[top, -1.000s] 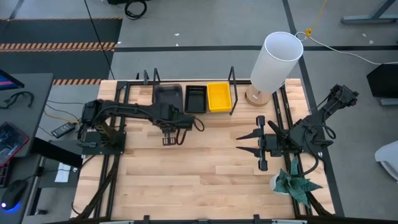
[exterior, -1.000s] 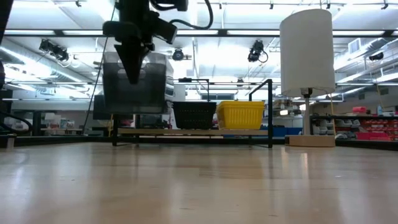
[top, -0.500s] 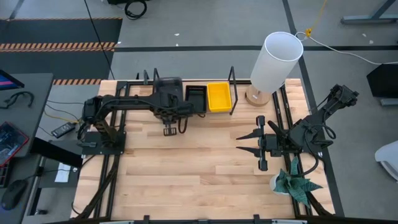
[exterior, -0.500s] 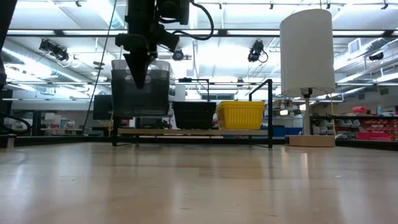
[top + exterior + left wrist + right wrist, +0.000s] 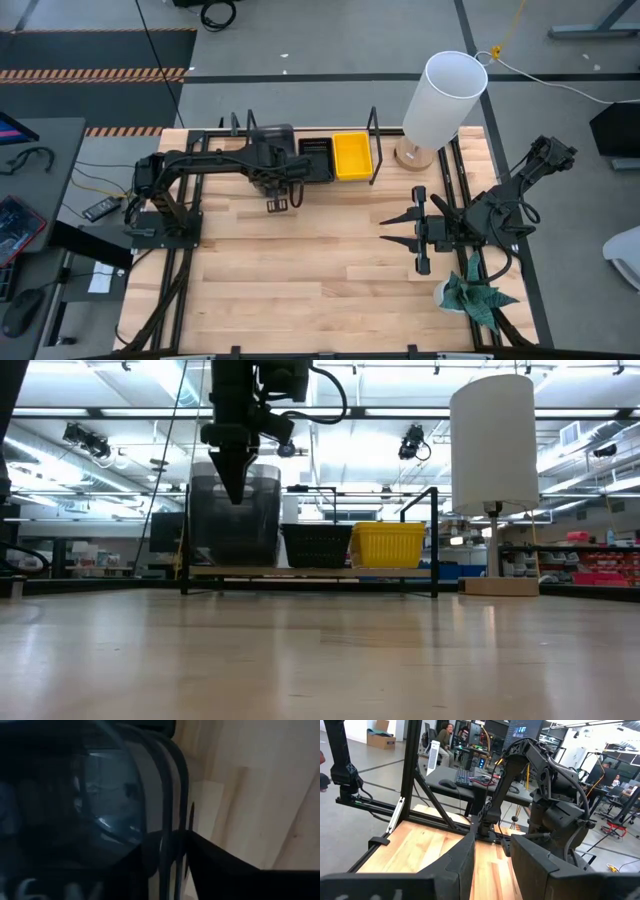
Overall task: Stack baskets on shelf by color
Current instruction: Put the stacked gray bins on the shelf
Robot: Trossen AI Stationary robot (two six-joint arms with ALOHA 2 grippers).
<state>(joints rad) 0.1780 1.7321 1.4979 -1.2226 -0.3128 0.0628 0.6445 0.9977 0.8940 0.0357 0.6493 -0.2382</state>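
High view: left gripper (image 5: 277, 203) sits at the near edge of the shelf's (image 5: 240, 128) left end, opening on the near wall of the gray basket (image 5: 268, 150); a second ago that basket hung slightly nearer, so it has since been carried straight further away; half a second ago it was already over the left bay.

Low view: gray basket (image 5: 235, 518) now reaches down to the shelf board (image 5: 310, 572), where a second ago it rode clearly above it; whether it bears on the board or on another gray basket beneath cannot be told. Left wrist view shows several nested gray rims (image 5: 167, 795) loosely between the opening dark fingers (image 5: 225, 870), so more than one basket may have been in the grip; the count is uncertain.

Black basket (image 5: 316, 158) stands mid-shelf, just beside the gray; yellow basket (image 5: 352, 156) occupies the right bay.

Right gripper (image 5: 392, 229) waits well apart at the table's right side, fingers spread, holding nothing.

Judgement: placement of the gray stack is near complete; full release and a clean withdrawal are what remain; the risk is dragging the basket off the near edge on retreat.
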